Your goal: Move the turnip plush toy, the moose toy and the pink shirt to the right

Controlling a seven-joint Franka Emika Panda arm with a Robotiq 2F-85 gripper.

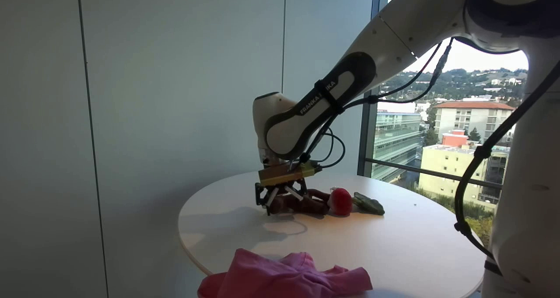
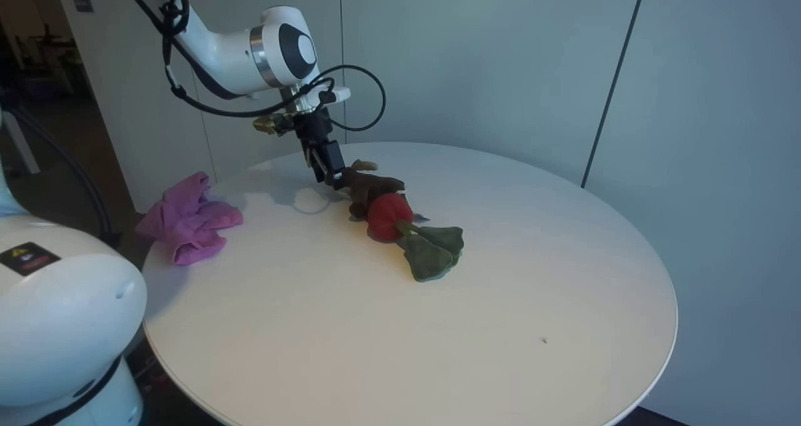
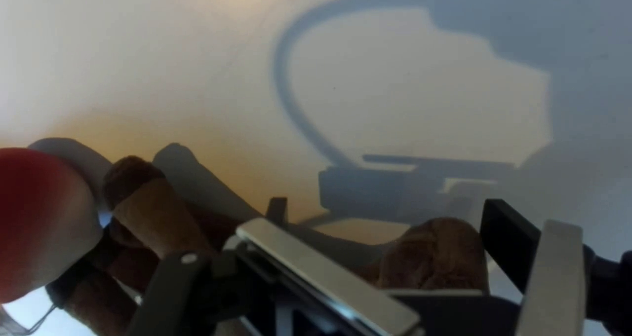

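Your round white table [image 2: 500,326] bears a crumpled pink shirt [image 2: 188,221] at its edge and, well apart, the brown moose toy [image 2: 373,186] just beside the red turnip plush toy [image 2: 394,218]. Your Robotiq gripper [image 3: 390,222], jaws spread, straddles the moose's end away from the turnip.

In an exterior view the arm [image 1: 356,75] slopes down leftward from an upright column [image 1: 525,180] beyond the right edge of the tabletop [image 1: 415,245]; its wrist [image 1: 280,125] bends downward; in both exterior views the gripper [image 2: 329,179] hangs low near the far edge, pointing down; in the wrist view its fingers [image 3: 509,240] stand wide apart.
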